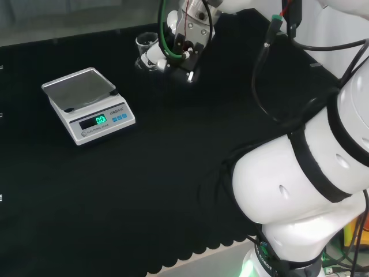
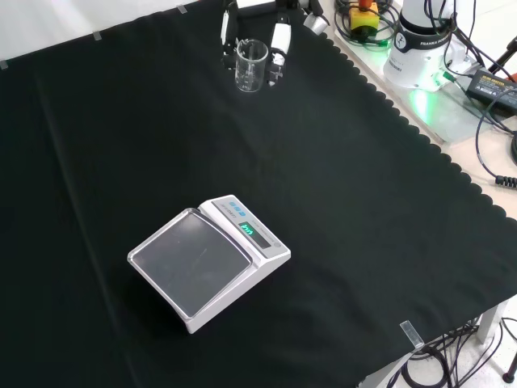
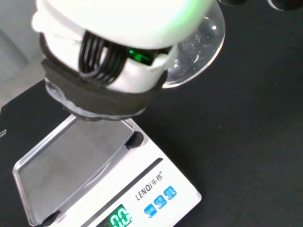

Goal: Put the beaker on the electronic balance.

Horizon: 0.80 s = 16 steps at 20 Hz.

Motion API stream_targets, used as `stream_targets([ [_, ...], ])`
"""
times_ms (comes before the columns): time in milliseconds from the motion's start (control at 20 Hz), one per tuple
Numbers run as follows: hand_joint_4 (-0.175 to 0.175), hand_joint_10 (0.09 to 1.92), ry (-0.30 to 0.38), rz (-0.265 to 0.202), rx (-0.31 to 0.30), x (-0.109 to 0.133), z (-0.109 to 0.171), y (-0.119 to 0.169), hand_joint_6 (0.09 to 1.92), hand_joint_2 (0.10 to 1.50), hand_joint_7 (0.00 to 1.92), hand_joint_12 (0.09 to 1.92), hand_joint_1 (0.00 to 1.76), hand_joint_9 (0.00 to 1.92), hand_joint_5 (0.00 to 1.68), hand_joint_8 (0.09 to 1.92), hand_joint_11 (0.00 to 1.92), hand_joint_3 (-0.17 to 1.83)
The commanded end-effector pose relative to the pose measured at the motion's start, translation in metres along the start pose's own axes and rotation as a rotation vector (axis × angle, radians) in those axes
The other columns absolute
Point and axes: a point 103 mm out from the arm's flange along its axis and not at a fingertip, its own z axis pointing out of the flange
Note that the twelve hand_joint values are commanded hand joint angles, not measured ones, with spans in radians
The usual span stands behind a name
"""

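The clear glass beaker (image 2: 251, 65) is upright at the far edge of the black-clothed table (image 2: 363, 242) in the front view, with the hand (image 2: 277, 40) reaching down around it: black and white fingers (image 2: 279, 48) flank it on either side, close against its wall, though whether they actually press the glass cannot be told. In the head view the beaker (image 1: 145, 49) sits just left of the hand (image 1: 173, 52). The electronic balance (image 2: 208, 263) lies well apart from it, nearer the front camera, its pan bare and its green display lit.
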Motion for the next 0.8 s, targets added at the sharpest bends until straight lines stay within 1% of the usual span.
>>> stream_targets([
  [50, -0.175, 0.24, 0.008, -0.117, 0.046, -0.019, 0.0, 0.034, 0.34, 0.49, 1.72, 1.07, 1.23, 1.73, 1.5, 0.29, 1.11, 0.84],
  [150, -0.175, 0.24, 0.021, -0.127, 0.058, -0.017, 0.004, 0.049, 0.34, 0.49, 1.72, 1.07, 1.23, 1.73, 1.5, 0.29, 1.11, 0.84],
  [300, -0.174, 0.23, 0.083, -0.108, 0.08, -0.015, 0.014, 0.078, 0.34, 0.48, 1.72, 1.07, 1.23, 1.73, 1.5, 0.28, 1.1, 0.85],
  [400, -0.173, 0.23, 0.109, -0.098, 0.098, -0.013, 0.021, 0.097, 0.34, 0.48, 1.73, 1.08, 1.23, 1.73, 1.5, 0.28, 1.09, 0.85],
  [550, -0.164, 0.23, 0.152, -0.088, 0.151, -0.008, 0.033, 0.123, 0.34, 0.48, 1.73, 1.1, 1.23, 1.74, 1.5, 0.28, 1.08, 0.85],
  [650, -0.162, 0.22, 0.162, -0.093, 0.187, 0.0, 0.043, 0.135, 0.34, 0.48, 1.73, 1.11, 1.23, 1.74, 1.5, 0.27, 1.07, 0.85],
  [800, -0.161, 0.22, 0.15, -0.103, 0.214, 0.02, 0.057, 0.149, 0.34, 0.48, 1.73, 1.11, 1.23, 1.74, 1.5, 0.27, 1.07, 0.85],
])
